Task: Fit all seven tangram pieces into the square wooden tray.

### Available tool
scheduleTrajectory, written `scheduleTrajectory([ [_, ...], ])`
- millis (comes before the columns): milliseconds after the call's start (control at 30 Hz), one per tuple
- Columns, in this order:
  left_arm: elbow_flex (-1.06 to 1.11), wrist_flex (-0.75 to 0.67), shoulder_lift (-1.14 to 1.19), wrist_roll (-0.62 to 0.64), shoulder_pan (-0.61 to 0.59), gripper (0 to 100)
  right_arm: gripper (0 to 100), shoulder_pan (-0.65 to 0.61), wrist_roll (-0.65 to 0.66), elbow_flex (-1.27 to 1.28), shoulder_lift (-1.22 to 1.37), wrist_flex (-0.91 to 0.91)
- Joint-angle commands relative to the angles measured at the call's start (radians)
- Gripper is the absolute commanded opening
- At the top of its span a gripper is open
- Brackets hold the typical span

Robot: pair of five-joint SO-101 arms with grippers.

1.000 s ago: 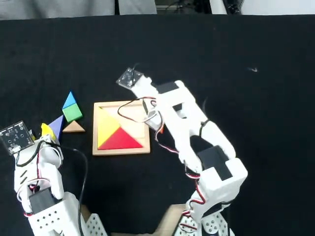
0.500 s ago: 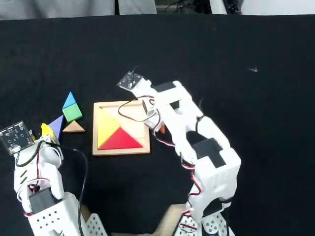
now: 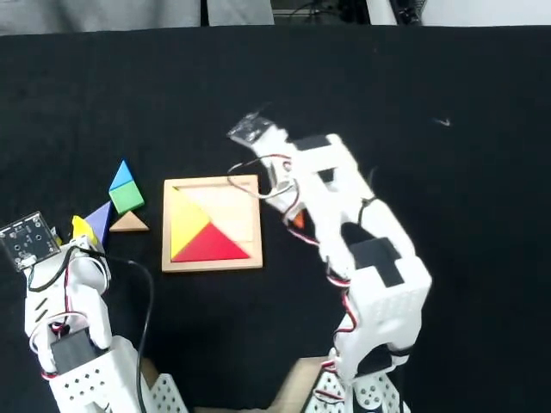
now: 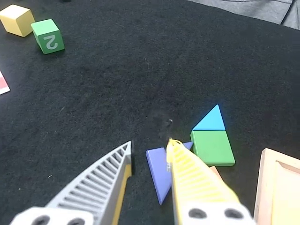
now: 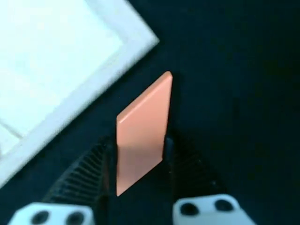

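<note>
The square wooden tray [image 3: 212, 266] holds a yellow triangle [image 3: 187, 229] and a red triangle [image 3: 215, 246]; its far right half is bare. Just off the tray's right edge, my right gripper [image 3: 294, 220] [image 5: 139, 143] is shut on an orange piece [image 3: 298, 221] [image 5: 143, 131], lying flat beside the tray corner [image 5: 140, 37]. Left of the tray lie a blue triangle [image 3: 122, 175] [image 4: 210, 121], a green square [image 3: 126, 199] [image 4: 212, 147], a purple piece [image 3: 101, 218] [image 4: 158, 172] and a tan triangle [image 3: 129, 224]. My left gripper [image 3: 80, 231] [image 4: 149, 144] hangs open over the purple piece.
A yellow cube [image 4: 17, 19] and a green cube [image 4: 48, 41] sit far off on the black cloth beyond the left gripper. The tray's rim [image 4: 274, 187] is close to the loose pieces. Open cloth stretches to the right of the right arm.
The right arm has moved a little to the right, just beyond the tray's right edge, and its gripper has closed on the orange piece. The left arm has kept still.
</note>
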Motion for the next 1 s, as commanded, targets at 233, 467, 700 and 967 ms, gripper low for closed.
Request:
scheduleTrajectory([
  [233, 0.021, -0.009, -0.009, 0.006, 0.013, 13, 2.5, 0.086, -0.232, -0.117, -0.154, 0.184],
  [467, 0.021, -0.009, -0.009, 0.006, 0.013, 13, 2.6, 0.074, -0.275, -0.128, -0.360, 0.215],
  [700, 0.021, -0.011, -0.009, 0.006, 0.013, 13, 2.8, 0.049, -0.273, -0.127, -0.634, 0.345],
  [967, 0.021, -0.011, -0.009, 0.006, 0.013, 13, 7.4, 0.049, -0.304, -0.124, -0.688, 0.368],
])
